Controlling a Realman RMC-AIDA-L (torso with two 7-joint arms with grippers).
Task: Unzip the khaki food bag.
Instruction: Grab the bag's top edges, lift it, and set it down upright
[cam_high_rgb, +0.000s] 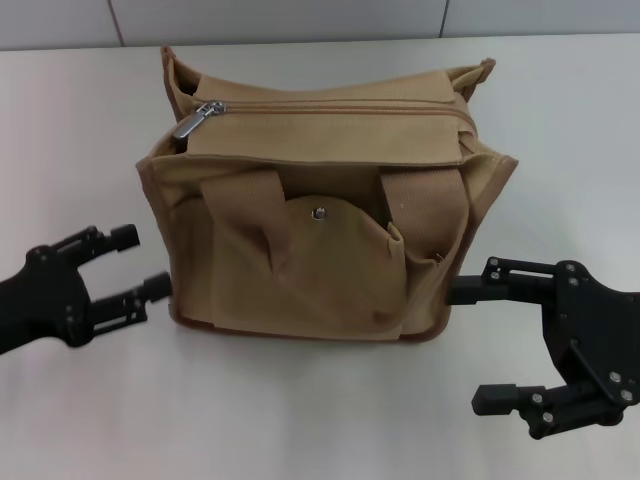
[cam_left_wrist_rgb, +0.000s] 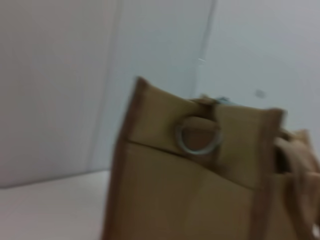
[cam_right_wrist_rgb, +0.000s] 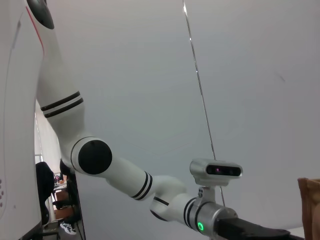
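Left gripper low on the table, fingers spread apart with nothing between them, tips pointing toward the bag's side wall. Upper finger short of the fabric; lower finger tip just beside the bottom corner piping, contact impossible to judge.

Just off those fingertips, toward the right: the khaki food bag, upright on the table, front face toward the robot. Silver zipper pull up and back from the left gripper, at the end of the top seam on that same side, hanging off the end of the zipper track, angled down toward the left; zipper closed along the whole visible run. Two webbing handles flopped down over the front, snap flap of the pocket between them, silver snap fastened. From the left wrist, the bag's end wall close up, a metal ring on a tab near its upper edge.

Right gripper beyond the bag's far lower corner, wide open, holding nothing. Upper finger reaching to the bag's edge near the bottom, seemingly touching; lower finger well nearer the robot, clear of the bag. From the right wrist, only a sliver of tan fabric at the frame edge, with the left arm stretched across a pale wall.
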